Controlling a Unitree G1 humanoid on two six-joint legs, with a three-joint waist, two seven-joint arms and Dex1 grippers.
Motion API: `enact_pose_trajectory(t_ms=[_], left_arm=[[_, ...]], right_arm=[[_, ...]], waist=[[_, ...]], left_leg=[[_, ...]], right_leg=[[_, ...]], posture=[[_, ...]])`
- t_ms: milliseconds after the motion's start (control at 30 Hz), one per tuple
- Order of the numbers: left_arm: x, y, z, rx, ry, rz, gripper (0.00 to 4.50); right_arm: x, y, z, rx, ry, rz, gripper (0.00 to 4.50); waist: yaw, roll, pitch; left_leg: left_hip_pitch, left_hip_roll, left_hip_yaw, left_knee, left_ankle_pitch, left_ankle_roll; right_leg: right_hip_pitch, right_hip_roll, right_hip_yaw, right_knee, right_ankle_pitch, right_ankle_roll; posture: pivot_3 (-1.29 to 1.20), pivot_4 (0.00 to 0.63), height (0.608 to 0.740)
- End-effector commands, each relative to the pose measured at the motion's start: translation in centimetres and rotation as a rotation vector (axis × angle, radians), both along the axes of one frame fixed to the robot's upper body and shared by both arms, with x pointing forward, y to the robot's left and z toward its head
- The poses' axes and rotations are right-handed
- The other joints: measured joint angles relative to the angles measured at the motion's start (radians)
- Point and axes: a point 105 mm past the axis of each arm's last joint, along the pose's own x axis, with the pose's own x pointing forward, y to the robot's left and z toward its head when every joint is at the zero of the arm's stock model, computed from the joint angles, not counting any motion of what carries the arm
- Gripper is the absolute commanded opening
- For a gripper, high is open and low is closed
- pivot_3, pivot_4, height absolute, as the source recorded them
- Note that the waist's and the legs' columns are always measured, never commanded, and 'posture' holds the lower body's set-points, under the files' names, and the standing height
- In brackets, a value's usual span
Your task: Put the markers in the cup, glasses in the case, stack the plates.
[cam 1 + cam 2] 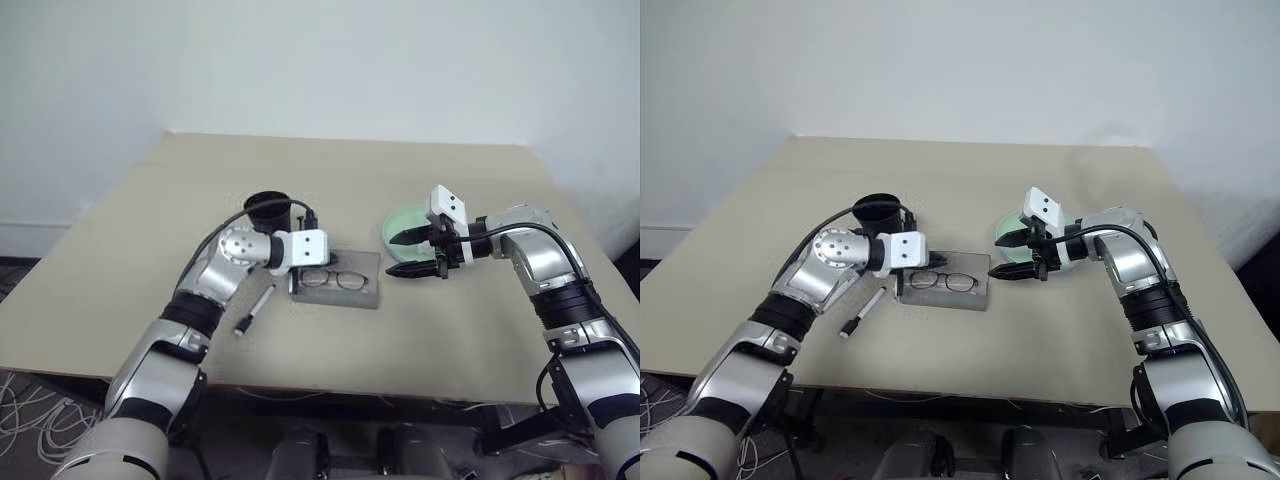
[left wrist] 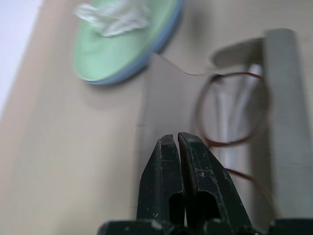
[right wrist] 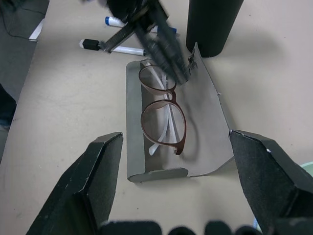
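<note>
The grey case [image 3: 195,132] lies open on the smooth tan table [image 1: 450,180], w/ the round thin-wire glasses [image 3: 164,110] resting in it. The left gripper [image 3: 168,54] is pinched shut, empty, just over the glasses by the flap. The right gripper [image 1: 412,252] is wide open, holding nothing, near the case's other end. The tall black cup [image 3: 212,24] stands behind the case. Two white markers [image 3: 115,46] lie flat beside it. The mint plate [image 2: 122,49] sits on the blue one, w/ crumpled tissue [image 2: 115,17] on top. White wall [image 1: 320,60] behind.
</note>
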Motion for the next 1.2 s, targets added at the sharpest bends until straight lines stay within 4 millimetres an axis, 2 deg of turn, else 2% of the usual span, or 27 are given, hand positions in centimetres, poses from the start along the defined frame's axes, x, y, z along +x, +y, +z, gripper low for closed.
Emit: enact_pose_trajectory(t_ms=[33,233,433,600,733,1200], left_arm=[[0.3,-0.5,1.5,-0.033,-0.056,-0.02,0.02],[-0.3,-0.9,0.7,-0.038,-0.04,-0.045,0.02],[-0.3,-0.7,0.9,-0.046,-0.021,-0.037,0.02],[-2.7,0.0,0.5,-0.016,0.161,-0.106,0.02],[-3.3,0.6,0.3,0.018,0.2,-0.107,0.02],[-4.4,1.7,-2.9,0.057,0.297,-0.062,0.02]], right_arm=[[0.0,0.5,1.7,0.025,-0.058,0.021,3.77],[-0.1,0.4,1.7,0.024,-0.058,0.019,3.77],[-0.1,0.3,1.8,0.022,-0.059,0.018,3.77],[-0.1,0.3,1.7,0.019,-0.059,0.02,3.77],[-0.1,0.4,1.7,0.018,-0.059,0.023,3.77],[-0.1,0.5,1.7,0.02,-0.06,0.021,3.77]], waist=[[0.0,0.0,0.0],[0.0,0.0,0.0],[0.0,0.0,0.0],[0.0,0.0,0.0],[-0.001,0.0,0.0],[0.0,0.0,0.0]], left_leg=[[0.0,0.0,0.0,0.0,0.0,0.0],[0.0,0.0,0.0,0.0,0.0,0.0],[0.0,0.0,0.0,0.001,0.0,0.0],[0.0,0.0,0.0,0.001,-0.001,0.001],[0.0,0.0,0.0,0.001,-0.001,0.001],[0.0,0.0,0.0,0.001,-0.001,0.001]], right_leg=[[0.0,0.0,0.0,0.0,0.0,0.0],[0.0,0.0,0.0,0.0,0.0,0.0],[0.0,0.0,0.0,0.0,0.0,0.0],[0.0,0.0,0.0,0.0,0.0,0.0],[0.0,0.0,0.0,0.0,0.0,0.0],[0.0,0.0,0.0,0.0,0.0,0.0]], posture=[[0.0,0.0,0.727],[0.0,0.0,0.727],[0.0,0.0,0.727],[0.0,0.0,0.727],[0.0,0.0,0.727],[0.0,0.0,0.727]])
